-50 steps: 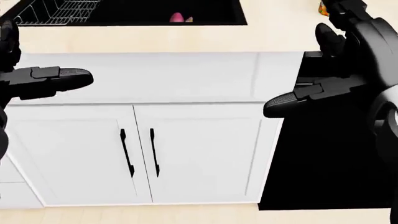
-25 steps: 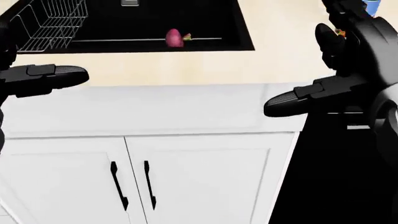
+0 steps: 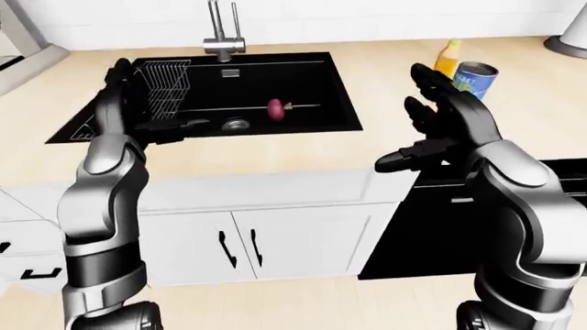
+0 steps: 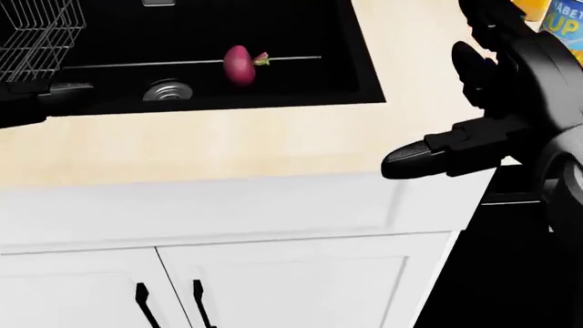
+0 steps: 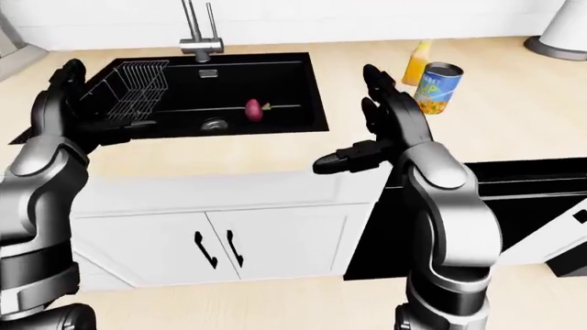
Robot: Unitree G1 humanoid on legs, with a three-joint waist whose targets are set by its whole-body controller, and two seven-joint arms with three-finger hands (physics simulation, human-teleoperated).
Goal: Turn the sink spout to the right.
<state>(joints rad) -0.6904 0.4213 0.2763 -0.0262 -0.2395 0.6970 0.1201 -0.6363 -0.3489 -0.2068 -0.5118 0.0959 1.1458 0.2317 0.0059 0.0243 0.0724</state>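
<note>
The metal faucet (image 3: 223, 42) stands at the top edge of the black sink (image 3: 338, 103) in the left-eye view. Its thin spout (image 3: 212, 19) rises straight up, with a second upright tube beside it. My left hand (image 3: 146, 103) is open, over the sink's left end beside a wire rack (image 3: 165, 86), well below the faucet in the picture. My right hand (image 3: 408, 120) is open and empty above the counter to the right of the sink; it also shows in the head view (image 4: 446, 102). A pink-red vegetable (image 4: 238, 63) lies in the basin.
An orange bottle (image 3: 448, 55) and a blue can (image 3: 473, 77) stand on the counter to the right of the sink. White cabinet doors (image 3: 303, 234) with black handles lie under the counter, with a black appliance front (image 3: 431, 234) to their right.
The whole head view has shifted: the camera has moved, and the sink and counter have slid down into the picture. Both hands stay open, the right at about the same place in the view, but the left has moved up and left, toward the edge.
</note>
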